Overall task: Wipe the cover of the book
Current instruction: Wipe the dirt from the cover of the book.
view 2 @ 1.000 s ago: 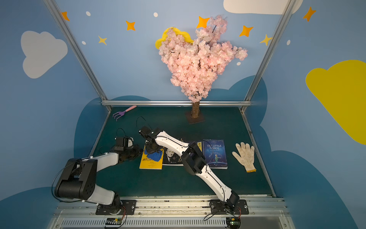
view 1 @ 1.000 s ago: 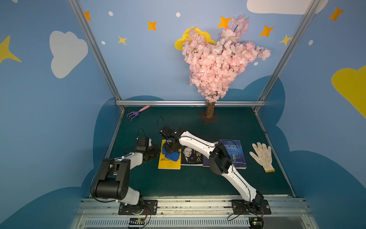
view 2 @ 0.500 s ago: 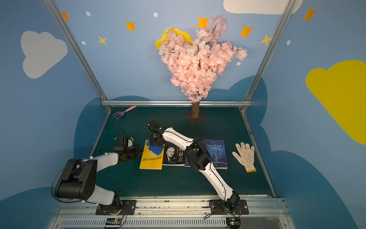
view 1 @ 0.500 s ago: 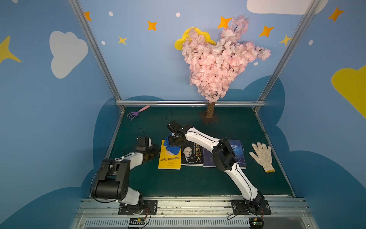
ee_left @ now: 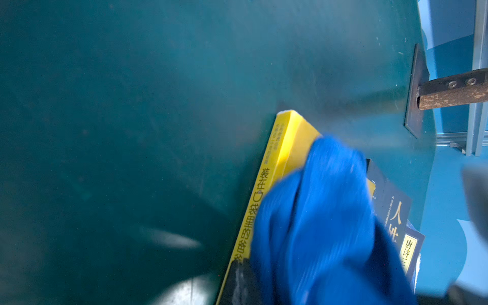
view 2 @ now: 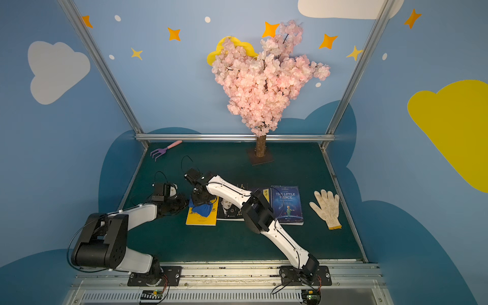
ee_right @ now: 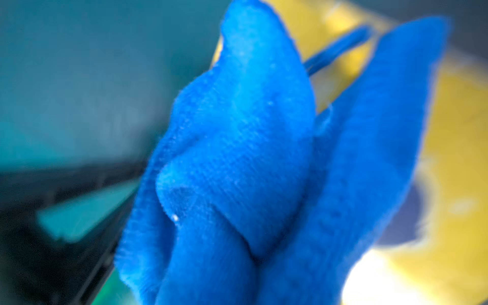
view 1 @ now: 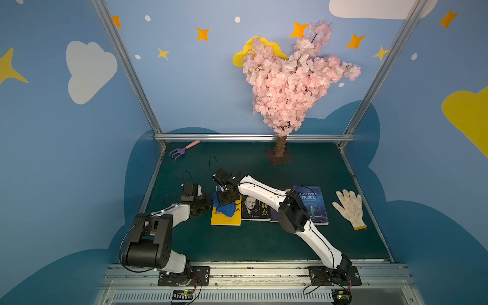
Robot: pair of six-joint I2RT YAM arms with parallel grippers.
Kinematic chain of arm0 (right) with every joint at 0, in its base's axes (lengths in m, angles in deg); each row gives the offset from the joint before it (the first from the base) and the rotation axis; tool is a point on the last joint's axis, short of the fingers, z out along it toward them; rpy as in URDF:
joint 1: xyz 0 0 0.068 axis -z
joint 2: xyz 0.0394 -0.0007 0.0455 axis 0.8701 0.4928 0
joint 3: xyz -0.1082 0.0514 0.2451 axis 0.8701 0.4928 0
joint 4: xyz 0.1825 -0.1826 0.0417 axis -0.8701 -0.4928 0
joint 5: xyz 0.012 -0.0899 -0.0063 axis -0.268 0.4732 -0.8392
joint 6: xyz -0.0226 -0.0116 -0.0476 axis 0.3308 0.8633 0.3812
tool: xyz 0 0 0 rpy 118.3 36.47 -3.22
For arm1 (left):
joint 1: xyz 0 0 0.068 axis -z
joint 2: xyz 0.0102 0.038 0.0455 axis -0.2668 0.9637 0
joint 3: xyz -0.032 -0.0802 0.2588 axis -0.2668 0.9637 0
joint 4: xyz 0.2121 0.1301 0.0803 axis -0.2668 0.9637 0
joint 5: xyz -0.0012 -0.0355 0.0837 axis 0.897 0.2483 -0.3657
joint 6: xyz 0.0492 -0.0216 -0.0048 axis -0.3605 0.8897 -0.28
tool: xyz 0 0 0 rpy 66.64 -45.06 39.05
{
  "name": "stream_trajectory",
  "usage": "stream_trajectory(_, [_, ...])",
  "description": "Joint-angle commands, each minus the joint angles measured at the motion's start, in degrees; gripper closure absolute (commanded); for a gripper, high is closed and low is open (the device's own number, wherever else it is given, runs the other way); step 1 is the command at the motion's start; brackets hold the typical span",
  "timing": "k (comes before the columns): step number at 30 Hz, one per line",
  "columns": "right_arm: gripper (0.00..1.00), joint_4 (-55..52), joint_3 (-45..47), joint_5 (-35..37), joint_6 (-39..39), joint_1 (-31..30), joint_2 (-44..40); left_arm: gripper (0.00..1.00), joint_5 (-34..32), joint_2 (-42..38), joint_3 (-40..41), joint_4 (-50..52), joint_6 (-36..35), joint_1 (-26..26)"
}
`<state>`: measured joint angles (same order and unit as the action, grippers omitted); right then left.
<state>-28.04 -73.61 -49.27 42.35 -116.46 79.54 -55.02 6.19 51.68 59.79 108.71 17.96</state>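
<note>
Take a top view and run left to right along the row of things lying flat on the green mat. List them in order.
yellow book → black portrait book → dark purple book → The Little Prince book → white glove

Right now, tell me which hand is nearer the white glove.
Right. The right hand is over the yellow book, far from the glove; the left hand sits beyond that book.
</note>
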Motion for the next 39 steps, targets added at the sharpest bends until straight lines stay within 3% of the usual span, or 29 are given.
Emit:
stream_trajectory(1, [1.00, -8.68, 0.44, 2.61, -0.08, 4.48, 6.80, 0.94, 1.91, -0.41, 1.18, 2.70, -0.98, -0.28])
stream_trajectory(9, [1.00, -5.77, 14.65, 1.23, 0.81, -4.45, 0.39, 0.94, 2.61, 0.04, 1.07, 2.04, -0.65, -0.53])
stream_trajectory(13, [1.00, -4.34, 17.55, 0.01, 1.39, -7.58, -1.03, 0.94, 2.83, 0.17, 1.01, 1.99, -0.58, -0.64])
stream_trajectory(18, [1.00, -4.97, 19.19, 2.13, 2.20, -5.99, -2.42, 0.94, 3.10, -0.85, 1.51, 2.47, -0.92, -0.88])
stream_trajectory(25, [1.00, -2.89, 28.19, 4.76, 1.73, 0.00, -9.87, 0.94, 3.16, -0.90, 1.60, 2.47, -0.85, -1.16])
stream_trajectory(34, [1.00, -6.34, 15.10, 0.55, 1.71, -8.40, -0.74, 0.94, 2.95, -1.27, 2.00, 2.65, -1.13, -1.49])
stream_trajectory(39, [1.00, -6.03, 13.83, -0.52, 0.71, -8.65, -0.32, 0.94, 3.77, -0.27, 1.78, 1.81, -0.85, -1.46])
